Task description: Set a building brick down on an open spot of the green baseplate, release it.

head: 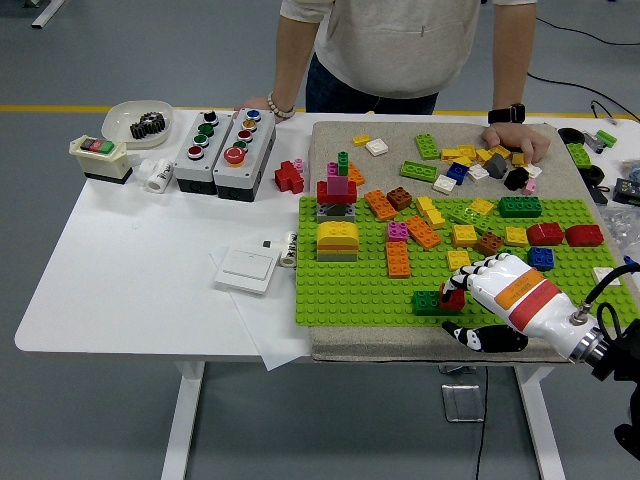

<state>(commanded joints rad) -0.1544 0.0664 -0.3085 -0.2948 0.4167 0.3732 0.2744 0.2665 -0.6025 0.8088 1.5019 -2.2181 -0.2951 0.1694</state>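
The green baseplate (350,285) lies on a beige mat, with many coloured bricks standing on its far half. My right hand (457,304) comes in from the lower right, white with an orange and red band. Its fingers (472,271) curl over a small red brick (452,297) and its thumb (470,336) hangs below the plate's front edge. The red brick sits on top of the right end of a dark green brick (427,301). My left arm is out of view.
A person stands at the far side with one hand (515,140) resting on loose bricks on the mat. A yellow and grey stack (337,241) and a red tower (337,190) stand at the plate's left. Button boxes (224,148) and a white switch (246,268) lie to the left.
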